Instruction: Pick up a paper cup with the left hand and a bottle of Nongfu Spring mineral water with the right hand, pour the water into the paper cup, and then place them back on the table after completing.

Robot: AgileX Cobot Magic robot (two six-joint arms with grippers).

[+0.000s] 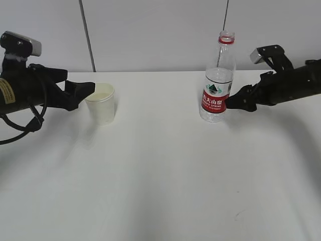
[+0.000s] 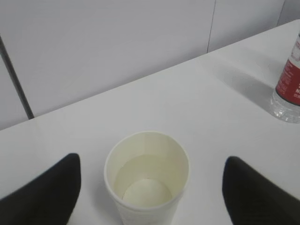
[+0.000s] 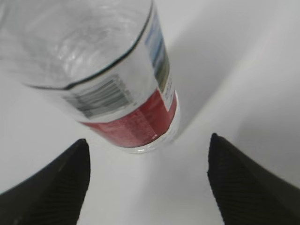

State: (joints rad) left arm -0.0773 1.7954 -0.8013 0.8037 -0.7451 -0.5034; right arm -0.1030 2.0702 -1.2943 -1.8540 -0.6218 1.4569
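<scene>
A white paper cup stands upright on the white table, left of centre. In the left wrist view the cup seems to hold some clear liquid. My left gripper is open, its fingers on either side of the cup and apart from it. The clear bottle with a red label stands upright with no cap, right of centre. I cannot tell its water level. My right gripper is open just right of its base. The bottle stands just beyond the spread fingertips, untouched.
A pale wall with vertical seams runs behind the table's back edge. The bottle's base shows at the right edge of the left wrist view.
</scene>
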